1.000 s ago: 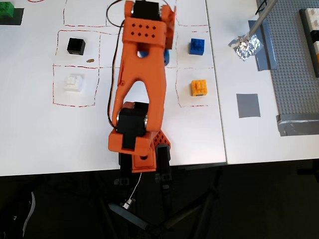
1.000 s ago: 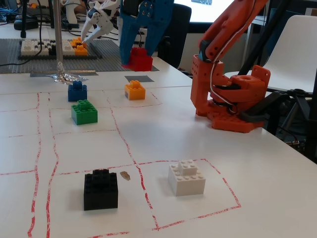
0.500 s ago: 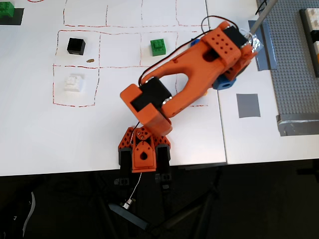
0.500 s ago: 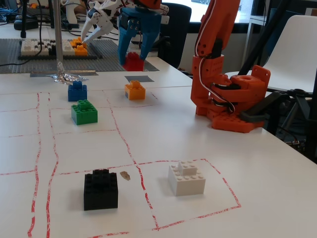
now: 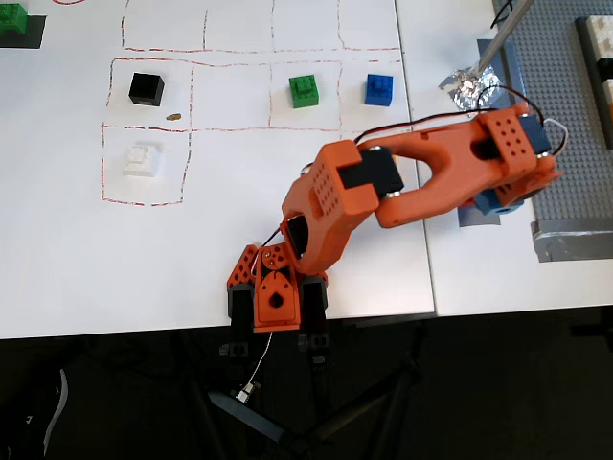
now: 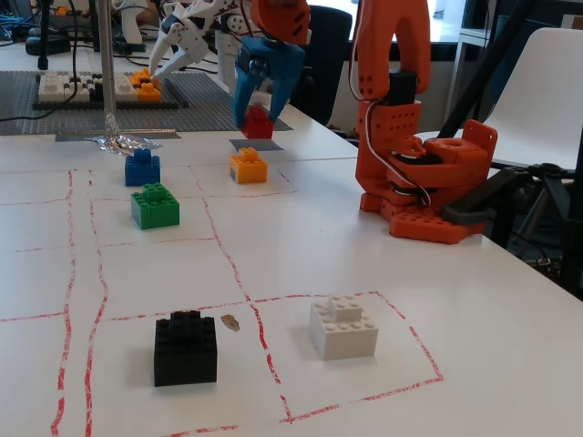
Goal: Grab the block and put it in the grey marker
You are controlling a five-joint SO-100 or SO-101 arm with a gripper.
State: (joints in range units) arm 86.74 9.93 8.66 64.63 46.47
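Red plastic, the block, is clamped between the blue jaws of the gripper and carried clear of the table. The grey marker is seen directly beneath the gripper in the fixed view, just under the block. From overhead the marker is mostly covered by the wrist, so a straight descent is judged sufficient.
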